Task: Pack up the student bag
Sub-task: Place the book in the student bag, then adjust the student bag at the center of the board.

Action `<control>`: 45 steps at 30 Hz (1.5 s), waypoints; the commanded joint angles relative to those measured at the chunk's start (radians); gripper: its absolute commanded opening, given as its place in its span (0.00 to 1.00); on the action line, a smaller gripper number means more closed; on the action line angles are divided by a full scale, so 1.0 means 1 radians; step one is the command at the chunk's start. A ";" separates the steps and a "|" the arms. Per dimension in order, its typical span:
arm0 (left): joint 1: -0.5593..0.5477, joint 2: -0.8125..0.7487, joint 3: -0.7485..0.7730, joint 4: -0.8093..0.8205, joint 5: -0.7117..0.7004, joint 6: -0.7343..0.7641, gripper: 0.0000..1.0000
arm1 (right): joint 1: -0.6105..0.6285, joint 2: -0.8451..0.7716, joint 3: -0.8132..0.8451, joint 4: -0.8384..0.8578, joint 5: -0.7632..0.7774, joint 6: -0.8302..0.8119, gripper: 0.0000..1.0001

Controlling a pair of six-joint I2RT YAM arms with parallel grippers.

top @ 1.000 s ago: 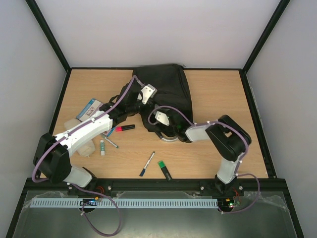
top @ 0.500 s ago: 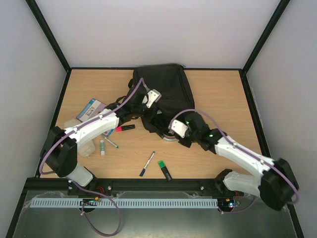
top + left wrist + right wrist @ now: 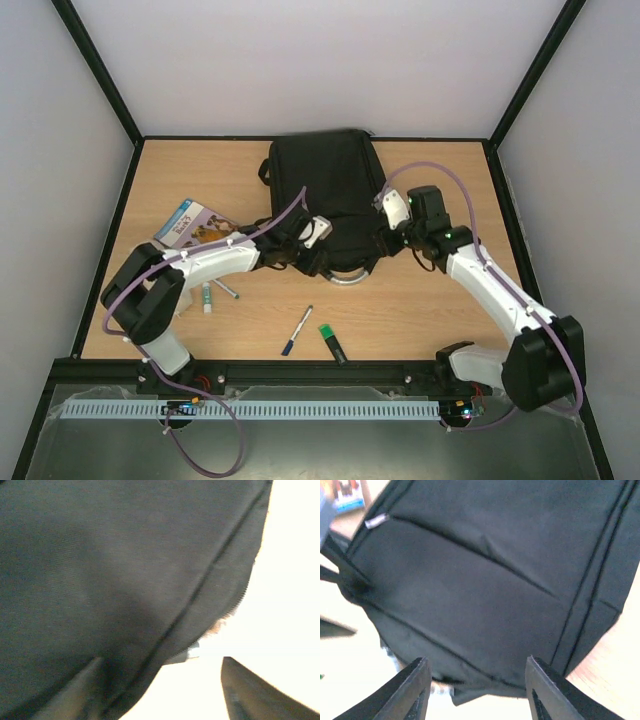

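Top external: one student bag (image 3: 330,185)

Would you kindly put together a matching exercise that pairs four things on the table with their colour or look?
Things:
1. student bag
2. booklet
3. marker
4. pen

Descriptions:
A. green cap on a black body
B. all black, by far the largest
C. blue and white, flat, farthest left
D. thin and white with a dark tip

Pairs: 1-B, 2-C, 3-A, 4-D
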 commanded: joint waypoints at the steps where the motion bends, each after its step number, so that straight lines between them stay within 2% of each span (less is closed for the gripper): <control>1: -0.045 -0.069 0.027 -0.034 -0.011 -0.023 0.98 | -0.017 0.060 0.158 -0.073 -0.091 0.117 0.55; 3: -0.046 -0.132 0.050 -0.059 -0.017 -0.030 0.99 | -0.017 0.066 0.193 -0.091 -0.153 0.119 0.71; 4: -0.046 -0.160 0.065 -0.077 -0.041 -0.036 0.99 | -0.017 0.067 0.197 -0.095 -0.165 0.109 0.91; 5: -0.045 -0.188 0.091 -0.113 -0.092 -0.045 0.99 | -0.017 0.067 0.205 -0.099 -0.162 0.096 0.99; 9: -0.044 -0.201 0.188 -0.226 -0.342 -0.019 0.99 | -0.016 0.061 0.197 -0.079 -0.044 0.060 0.99; 11: -0.030 -0.221 0.167 -0.183 -0.432 -0.018 0.99 | -0.015 0.058 0.185 -0.051 0.013 0.070 0.99; 12: -0.008 -0.230 0.148 -0.143 -0.433 -0.020 0.99 | -0.015 0.055 0.177 -0.035 0.042 0.083 0.99; 15: 0.113 -0.238 0.108 -0.024 -0.388 -0.103 0.99 | -0.015 0.046 0.156 0.002 0.100 0.132 0.99; 19: 0.308 -0.239 0.030 0.167 -0.172 -0.271 0.99 | -0.015 0.028 0.112 0.020 0.130 0.112 0.99; 23: 0.408 -0.171 0.079 0.180 -0.230 -0.426 0.99 | -0.016 -0.007 0.039 0.035 0.040 0.063 0.99; 25: 0.419 -0.066 0.213 0.069 -0.308 -0.467 0.99 | -0.016 -0.025 0.008 0.045 0.008 0.035 1.00; 27: 0.425 0.116 0.440 -0.180 -0.284 -0.372 0.99 | -0.017 -0.043 -0.013 0.073 0.008 0.028 1.00; 29: 0.428 0.292 0.656 -0.356 -0.328 -0.328 0.99 | -0.017 -0.039 -0.016 0.083 -0.005 0.024 0.99; 31: 0.448 0.364 0.677 -0.323 -0.252 -0.327 0.99 | -0.016 -0.038 -0.024 0.090 -0.013 0.023 0.99; 35: 0.484 0.372 0.563 -0.103 -0.099 -0.379 0.97 | -0.016 -0.070 -0.059 0.108 -0.011 -0.001 0.99; 41: 0.480 0.506 0.643 -0.080 -0.013 -0.406 0.97 | -0.017 -0.043 -0.067 0.141 0.178 0.021 1.00; 45: 0.445 0.547 0.649 -0.028 0.076 -0.392 0.88 | -0.020 -0.024 -0.073 0.156 0.191 0.028 0.99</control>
